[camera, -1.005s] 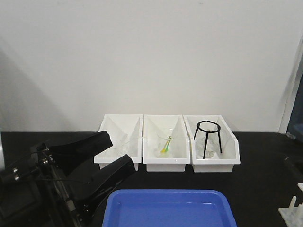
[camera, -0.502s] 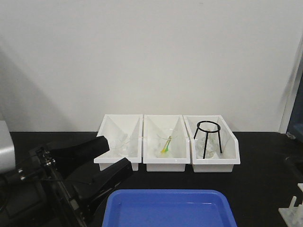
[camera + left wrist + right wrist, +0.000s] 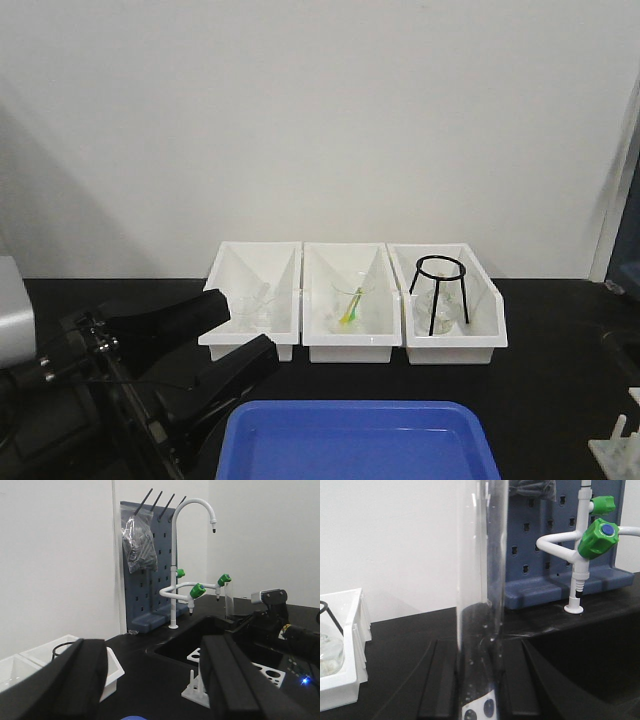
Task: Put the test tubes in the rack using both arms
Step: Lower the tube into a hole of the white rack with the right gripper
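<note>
My right gripper (image 3: 481, 690) is shut on a clear glass test tube (image 3: 482, 595) and holds it upright between the black jaws. A bit of white with dark round holes shows through the tube's lower end. The same tube (image 3: 229, 597) shows in the left wrist view, above the sink. My left gripper (image 3: 235, 335) is open and empty at the lower left, beside the blue tray; its jaws stand wide apart in its wrist view (image 3: 155, 680). The white rack (image 3: 620, 445) stands at the lower right corner and shows between the left jaws (image 3: 197, 687).
Three white angled bins (image 3: 350, 345) stand at the back, with glassware and a black ring stand (image 3: 440, 290). A blue tray (image 3: 355, 440) lies at the front. A sink (image 3: 200, 640), a white faucet (image 3: 175, 580) and a blue pegboard (image 3: 145, 570) are to the right.
My left gripper has drawn back a little, down and to the left, still open. The bins and tray have not moved.
</note>
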Controlling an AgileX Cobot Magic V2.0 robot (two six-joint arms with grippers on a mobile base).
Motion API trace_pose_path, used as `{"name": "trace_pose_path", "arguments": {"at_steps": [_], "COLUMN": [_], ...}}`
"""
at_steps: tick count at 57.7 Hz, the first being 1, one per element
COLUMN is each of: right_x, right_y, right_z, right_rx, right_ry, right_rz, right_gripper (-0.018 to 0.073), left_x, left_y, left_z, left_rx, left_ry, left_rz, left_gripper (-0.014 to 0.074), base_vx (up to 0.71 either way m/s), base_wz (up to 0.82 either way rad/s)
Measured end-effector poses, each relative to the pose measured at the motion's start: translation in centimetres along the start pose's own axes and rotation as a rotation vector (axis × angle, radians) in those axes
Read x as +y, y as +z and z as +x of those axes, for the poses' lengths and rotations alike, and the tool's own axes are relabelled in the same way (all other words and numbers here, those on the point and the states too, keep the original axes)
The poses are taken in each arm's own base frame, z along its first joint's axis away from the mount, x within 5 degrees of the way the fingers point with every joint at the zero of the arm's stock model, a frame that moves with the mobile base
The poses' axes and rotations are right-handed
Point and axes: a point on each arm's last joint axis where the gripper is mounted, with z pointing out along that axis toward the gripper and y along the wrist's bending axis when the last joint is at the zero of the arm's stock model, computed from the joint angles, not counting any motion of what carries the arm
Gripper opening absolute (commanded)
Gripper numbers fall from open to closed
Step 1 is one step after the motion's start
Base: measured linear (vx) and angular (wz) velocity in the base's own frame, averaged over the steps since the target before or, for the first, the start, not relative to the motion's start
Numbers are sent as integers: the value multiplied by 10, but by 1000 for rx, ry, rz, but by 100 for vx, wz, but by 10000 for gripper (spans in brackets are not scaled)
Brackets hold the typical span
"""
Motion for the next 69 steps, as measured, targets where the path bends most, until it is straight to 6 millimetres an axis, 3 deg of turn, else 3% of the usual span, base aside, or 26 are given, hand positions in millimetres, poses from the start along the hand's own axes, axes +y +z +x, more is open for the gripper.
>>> {"name": "trace_pose_path", "arguments": {"at_steps": [69], "right_x": [-6], "right_y": [15], "right_z": [42], "right_rx": [69], "right_ry": [-10], "right_rz": [53], "right_gripper": [-4], "left_x": [0], "left_y": [0], "left_z": [0], "left_rx": [0], "left_ry": [0], "left_rz": [0], "left_gripper": [481], "base_vx": [0], "base_wz": [0]}}
